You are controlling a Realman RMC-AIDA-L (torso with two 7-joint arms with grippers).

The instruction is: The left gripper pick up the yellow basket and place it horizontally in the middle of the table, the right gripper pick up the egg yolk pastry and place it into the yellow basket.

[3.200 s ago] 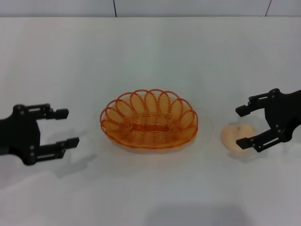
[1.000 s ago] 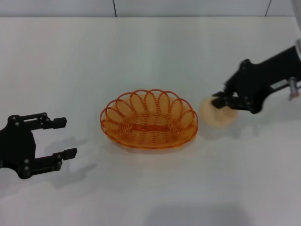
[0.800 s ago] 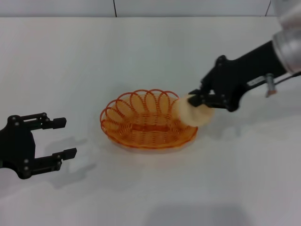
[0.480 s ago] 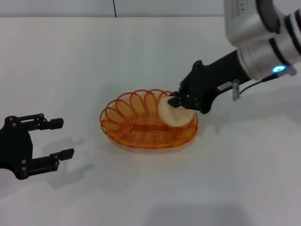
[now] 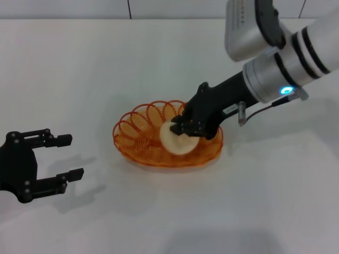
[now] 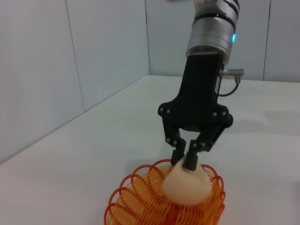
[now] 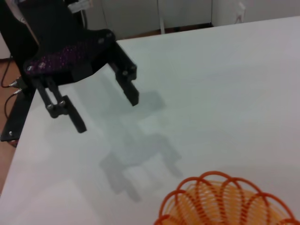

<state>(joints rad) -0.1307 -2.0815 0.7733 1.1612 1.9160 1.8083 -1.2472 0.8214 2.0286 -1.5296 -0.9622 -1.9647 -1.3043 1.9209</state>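
Observation:
The yellow basket [image 5: 135, 138] lies lengthwise in the middle of the white table [image 5: 169, 63]. My right gripper [image 5: 181, 129] is shut on the egg yolk pastry [image 5: 174, 139] and holds it over the middle of the basket, just above the floor. The left wrist view shows the right gripper [image 6: 185, 161] pinching the top of the pastry [image 6: 185, 186] above the basket [image 6: 136, 199]. My left gripper [image 5: 68, 156] is open and empty, low at the table's left, apart from the basket. It also shows in the right wrist view [image 7: 105, 107], beyond the basket's rim [image 7: 220, 187].
A grey wall with dark seams [image 5: 128, 8] runs behind the table's far edge. The right arm's silver segment with a blue light [image 5: 286, 90] reaches in from the upper right over the table.
My right gripper lifted the pastry from the table right of the basket and carried it left, over the rim and down into the basket. The left gripper drew back slightly to the left.

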